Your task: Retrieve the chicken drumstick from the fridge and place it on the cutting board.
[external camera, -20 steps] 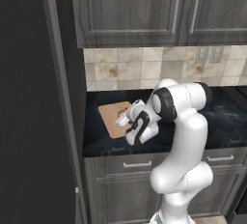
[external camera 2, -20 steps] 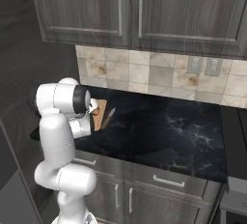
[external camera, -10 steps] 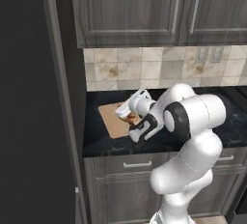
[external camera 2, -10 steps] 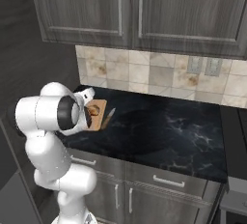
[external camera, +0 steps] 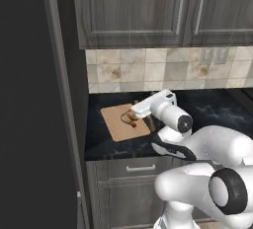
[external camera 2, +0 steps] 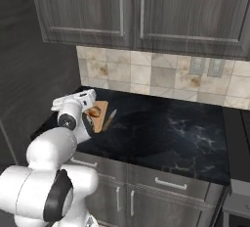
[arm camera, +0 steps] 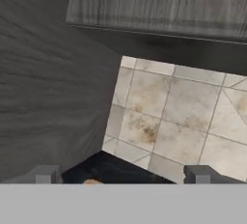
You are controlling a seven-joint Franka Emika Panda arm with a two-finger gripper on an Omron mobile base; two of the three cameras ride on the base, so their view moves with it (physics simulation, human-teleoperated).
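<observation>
Step in hand: placing, by the look of it; chicken drumstick [external camera: 130, 118] lying on the cutting board [external camera: 124, 122], just below and in front of the end effector [external camera: 140, 115].
End effector state: fingertips [arm camera: 44, 174] set well apart in the hand view, nothing gripped between them; a small orange sliver showing low between them, drumstick or cutting board, cannot tell which.
End effector pose: white hand raised and drawn back, clear of the board, aimed toward the tiled backsplash [arm camera: 179, 121].
Drumstick place: below and in front of the end effector, on the board; free of the fingers.
Fridge [external camera: 29, 104]: well off to the end effector's left, a tall dark grey slab, matte and flat.
Next move, as a judgement: stay up and back from the board, keeping the fingers spread, so as not to drag or roll the meat off the wood.
Risk: rounded, uneven meat, prone to rolling if nudged.
Drumstick look: small, elongated, golden-brown with darker patches.
Board look: flat, light tan wood, rectangular with rounded corners.
Desk [external camera 2: 161, 133]: black stone with pale veins, glossy, running away to the end effector's right.
Cabinets [external camera 2: 141, 11]: above the end effector, dark wood grain, slim metal handles.
</observation>
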